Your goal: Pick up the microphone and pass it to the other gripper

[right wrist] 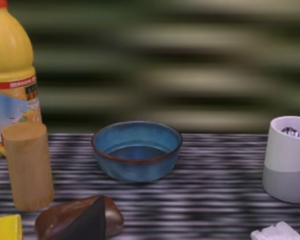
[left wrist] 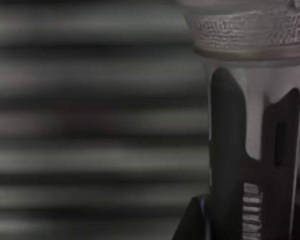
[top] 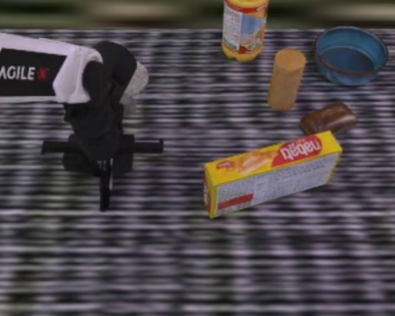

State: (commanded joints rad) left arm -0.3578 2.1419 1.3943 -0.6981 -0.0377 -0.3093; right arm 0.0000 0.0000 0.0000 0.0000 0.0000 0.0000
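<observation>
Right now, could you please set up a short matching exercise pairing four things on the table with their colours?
Things:
1. bowl
2. cracker box
3. cylinder
4. microphone

Colours:
a. tan
b. black handle with a silver-grey mesh head
c. blue
d. yellow with a red label

Pairs: 1-c, 2-d, 3-a, 4-b

The microphone sits close up in the left wrist view, at the left hand, on the left of the table.
</observation>
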